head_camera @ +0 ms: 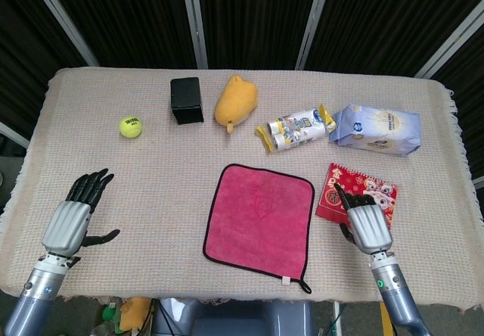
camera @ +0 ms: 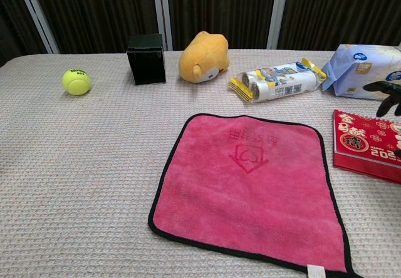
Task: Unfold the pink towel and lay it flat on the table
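- Head view: towel (head_camera: 259,221) lies spread flat on the worktop (head_camera: 151,169), nothing holding it.
- Right robot hand (head_camera: 366,222), fingers apart and empty, hovers over the calendar (head_camera: 370,189); dipping could snag it.
- Left robot hand (head_camera: 72,219) is spread wide, well apart.

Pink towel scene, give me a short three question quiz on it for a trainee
1. True or false: the pink towel lies spread flat on the table.
2. Which thing stands between the tennis ball and the yellow plush toy? A) black box B) blue packet C) red calendar
3. Fill in: the right hand is above the red ____.

Key
1. True: it lies open, with no hand touching it.
2. A, the black box.
3. Calendar; the left hand hangs open near the table's left edge.
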